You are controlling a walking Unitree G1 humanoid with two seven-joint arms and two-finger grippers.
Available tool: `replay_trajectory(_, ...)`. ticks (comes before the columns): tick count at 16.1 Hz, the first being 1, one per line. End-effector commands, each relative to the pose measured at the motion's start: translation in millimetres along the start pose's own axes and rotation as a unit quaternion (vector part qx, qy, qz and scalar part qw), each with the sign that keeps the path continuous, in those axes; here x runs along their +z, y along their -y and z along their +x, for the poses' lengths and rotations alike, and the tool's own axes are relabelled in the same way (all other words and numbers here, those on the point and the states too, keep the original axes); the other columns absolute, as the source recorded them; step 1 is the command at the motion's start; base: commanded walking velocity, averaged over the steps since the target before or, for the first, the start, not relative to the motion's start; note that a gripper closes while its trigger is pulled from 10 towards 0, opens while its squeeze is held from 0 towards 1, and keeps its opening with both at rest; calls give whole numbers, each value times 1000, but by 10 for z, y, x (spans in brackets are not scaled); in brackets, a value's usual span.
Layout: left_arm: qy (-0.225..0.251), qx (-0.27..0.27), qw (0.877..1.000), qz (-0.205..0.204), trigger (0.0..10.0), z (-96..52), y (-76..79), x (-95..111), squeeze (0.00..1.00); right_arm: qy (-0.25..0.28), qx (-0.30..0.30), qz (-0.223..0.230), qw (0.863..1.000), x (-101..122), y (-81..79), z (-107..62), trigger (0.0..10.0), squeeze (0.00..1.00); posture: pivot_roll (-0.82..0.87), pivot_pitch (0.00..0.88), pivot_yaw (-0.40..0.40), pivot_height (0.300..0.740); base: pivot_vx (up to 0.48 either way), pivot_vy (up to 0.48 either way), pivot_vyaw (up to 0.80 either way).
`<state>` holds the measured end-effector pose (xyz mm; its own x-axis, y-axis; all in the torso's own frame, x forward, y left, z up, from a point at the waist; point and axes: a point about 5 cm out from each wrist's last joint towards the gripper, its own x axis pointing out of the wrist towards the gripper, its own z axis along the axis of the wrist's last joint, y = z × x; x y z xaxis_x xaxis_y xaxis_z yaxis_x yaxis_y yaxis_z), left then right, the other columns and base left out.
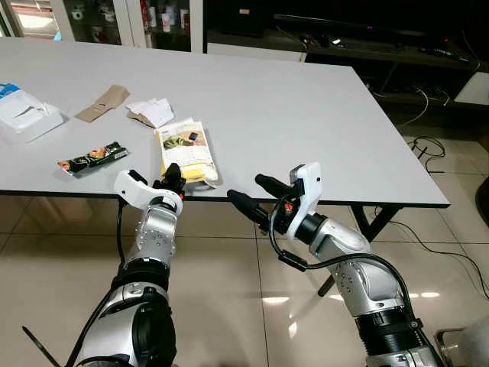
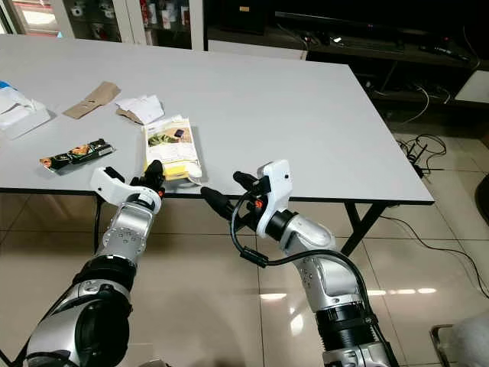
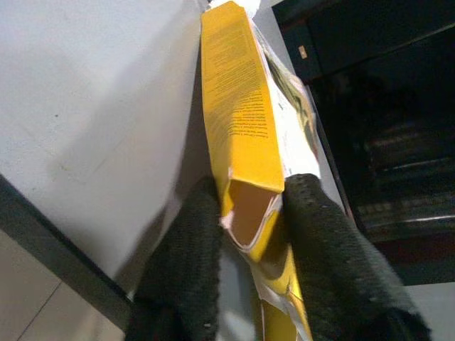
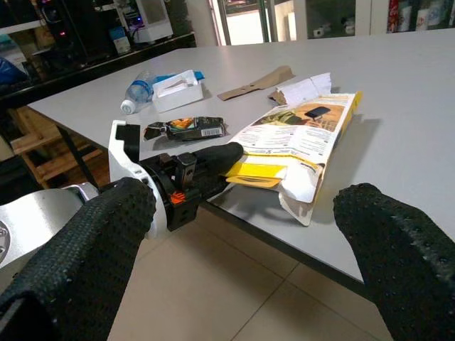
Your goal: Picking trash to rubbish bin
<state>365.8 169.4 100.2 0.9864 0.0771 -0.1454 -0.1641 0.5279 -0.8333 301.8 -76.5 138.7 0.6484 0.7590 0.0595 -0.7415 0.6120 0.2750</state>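
Yellow carton (image 1: 186,152) flat at white table's (image 1: 306,115) near edge, left gripper (image 1: 173,177) pinching its open end, right gripper (image 1: 248,195) spread wide just beside, left wrist view: fingers (image 3: 323,249) clamping carton flap, right wrist view: carton lying ahead between parted fingers (image 4: 398,241).

No word can be read anywhere. Fine black print runs down the yellow side of the packet (image 3: 242,106), too small to make out. A barcode sits on the dark wrapper (image 4: 186,128), digits illegible. The packet's white face carries small print blocks, all blurred.
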Motion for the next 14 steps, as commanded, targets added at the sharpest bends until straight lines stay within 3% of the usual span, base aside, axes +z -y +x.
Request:
replay_trajectory(1, 3, -24, 999, 21, 0, 31, 135, 23, 0, 7, 0, -4, 1000, 49, -11, -9, 10000, 0, -56, 37, -88, 740, 0, 0, 0)
replay_trajectory(5, 10, -64, 996, 56, 0, 47, 311, 55, 0, 6, -1, -2, 1000, 39, -10, 1, 10000, 0, -53, 36, -86, 740, 0, 0, 0)
replay_trajectory(9, 5, -71, 994, 80, 0, 28, 324, 24, 0, 8, -3, -1, 1000, 36, -10, 3, 10000, 0, -52, 35, -82, 740, 0, 0, 0)
replay_trajectory(14, 22, -106, 985, 134, 0, 30, 480, 99, 0, 9, -3, 0, 1000, 32, -12, 18, 10000, 0, -45, 33, -81, 740, 0, 0, 0)
